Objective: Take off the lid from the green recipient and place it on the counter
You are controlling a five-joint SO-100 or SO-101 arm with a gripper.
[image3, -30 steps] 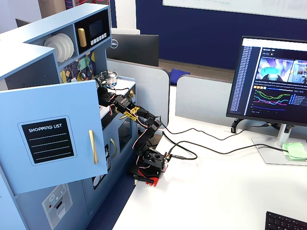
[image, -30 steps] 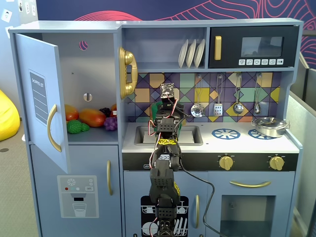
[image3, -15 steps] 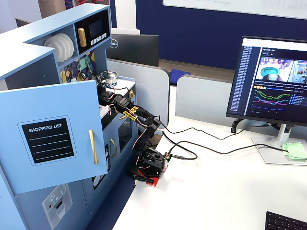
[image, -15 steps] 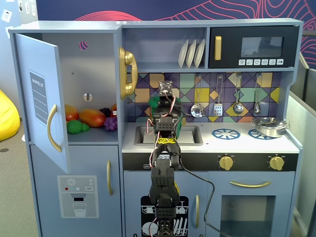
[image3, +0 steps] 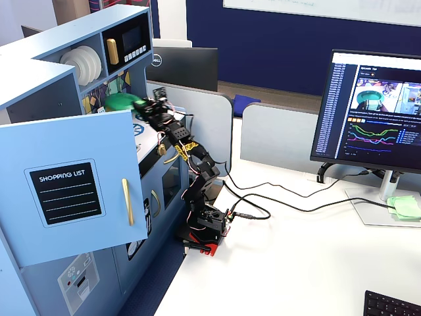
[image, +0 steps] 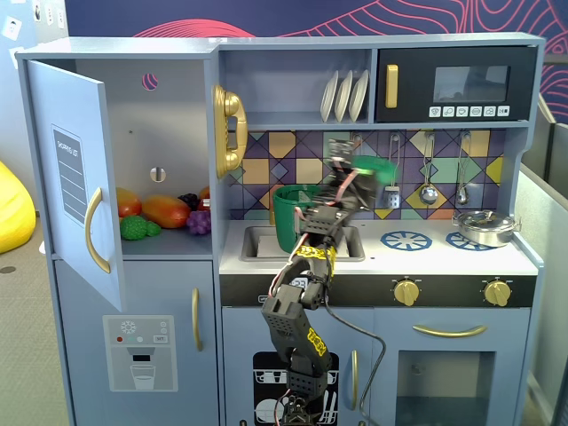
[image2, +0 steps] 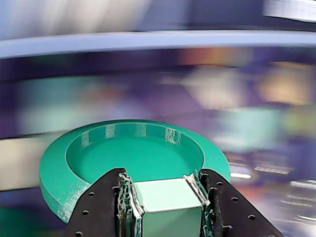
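My gripper [image2: 165,190] is shut on the light-green block handle [image2: 168,200] of the round green lid [image2: 123,158]. In a fixed view the lid [image: 380,166] hangs in the air in front of the tiled back wall, above the counter [image: 435,259], with the gripper [image: 359,166] blurred beside it. The green recipient [image: 293,220] stands open at the sink, below and left of the lid, partly hidden by the arm. In the side fixed view the lid [image3: 120,102] shows at the gripper [image3: 140,104], under the shelf.
A silver pan [image: 485,228] sits on the right burner. Utensils [image: 428,182] hang on the back wall. The fridge door [image: 75,191] stands open at the left, with toy fruit [image: 164,211] inside. A shelf with plates [image: 344,96] is above the lid.
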